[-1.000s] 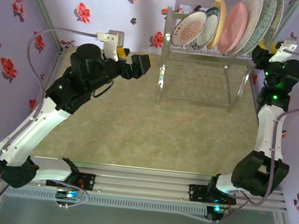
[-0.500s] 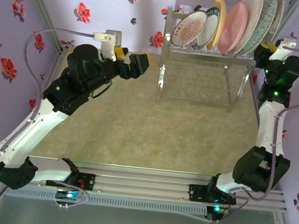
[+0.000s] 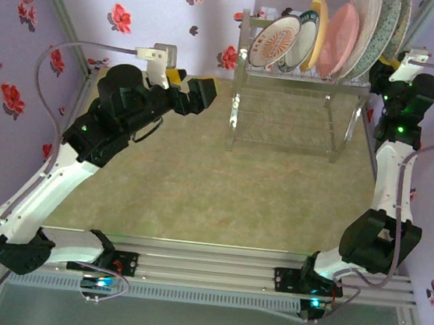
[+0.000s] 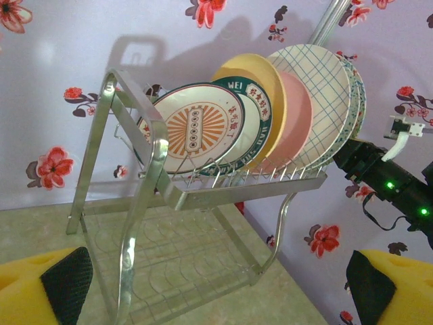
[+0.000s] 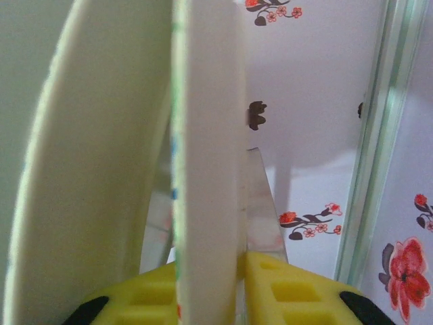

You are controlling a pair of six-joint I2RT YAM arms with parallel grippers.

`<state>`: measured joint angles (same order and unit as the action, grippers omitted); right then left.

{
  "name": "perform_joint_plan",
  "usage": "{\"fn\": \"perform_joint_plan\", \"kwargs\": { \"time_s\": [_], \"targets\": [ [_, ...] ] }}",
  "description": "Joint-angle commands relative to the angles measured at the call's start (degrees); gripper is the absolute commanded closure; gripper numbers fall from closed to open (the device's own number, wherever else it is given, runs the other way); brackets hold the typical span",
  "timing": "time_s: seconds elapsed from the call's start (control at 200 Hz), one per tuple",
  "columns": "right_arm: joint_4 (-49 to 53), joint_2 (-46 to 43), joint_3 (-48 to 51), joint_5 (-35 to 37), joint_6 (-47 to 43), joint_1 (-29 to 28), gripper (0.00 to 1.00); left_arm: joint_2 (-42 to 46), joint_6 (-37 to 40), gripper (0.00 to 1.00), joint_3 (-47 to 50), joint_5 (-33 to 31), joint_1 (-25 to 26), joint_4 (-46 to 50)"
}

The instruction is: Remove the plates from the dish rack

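Observation:
The dish rack (image 3: 305,77) stands at the back of the table with several plates upright in its slots: an orange-patterned one (image 3: 274,42), a teal-rimmed one (image 3: 303,39), a yellow one (image 3: 317,29), a pink one (image 3: 339,39), a checked one (image 3: 366,26) and a speckled one (image 3: 389,25). My right gripper (image 3: 380,69) is at the rack's right end. In the right wrist view its yellow fingers (image 5: 298,288) press both sides of the last plate's rim (image 5: 206,135). My left gripper (image 3: 198,90) hangs open left of the rack (image 4: 237,193), holding nothing.
Flowered purple walls close in the table on the left, back and right. A metal corner post (image 5: 379,135) runs just behind the right gripper. The green tabletop (image 3: 222,187) lies open in front of the rack.
My right gripper has closed onto the last plate's rim and its wrist has shifted slightly toward the back. The left arm has barely moved.

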<state>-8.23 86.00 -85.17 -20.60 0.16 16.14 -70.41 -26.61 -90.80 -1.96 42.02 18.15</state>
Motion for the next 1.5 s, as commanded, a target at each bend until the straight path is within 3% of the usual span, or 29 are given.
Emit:
{"fn": "perform_joint_plan", "kwargs": {
  "time_s": [0.0, 0.22, 0.535, 1.28, 1.495],
  "targets": [
    [1.34, 1.14, -2.51, -0.05, -0.87, -1.12, 0.81, 0.72, -0.28, 0.0, 0.21, -1.05, 0.54, -2.08],
    [2.12, 0.58, -2.12, 1.6, -1.89, -2.32, 0.85, 0.71, -0.11, 0.0, 0.37, -1.2, 0.53, -2.11],
    [2.67, -0.79, -1.78, 4.74, -2.19, -3.36, 1.0, 0.41, 0.26, 0.0, -0.28, -1.31, 0.6, -2.39],
    [4.02, -1.74, -7.44, 12.0, -1.4, -3.58, 1.0, 1.72, -0.81, 0.0, 2.31, -1.39, 0.52, -16.12],
    [4.91, -1.71, -9.13, 14.3, -1.65, -3.57, 1.0, 3.3, -1.07, 0.0, 7.4, -0.62, 0.52, -26.72]
  ]
}}
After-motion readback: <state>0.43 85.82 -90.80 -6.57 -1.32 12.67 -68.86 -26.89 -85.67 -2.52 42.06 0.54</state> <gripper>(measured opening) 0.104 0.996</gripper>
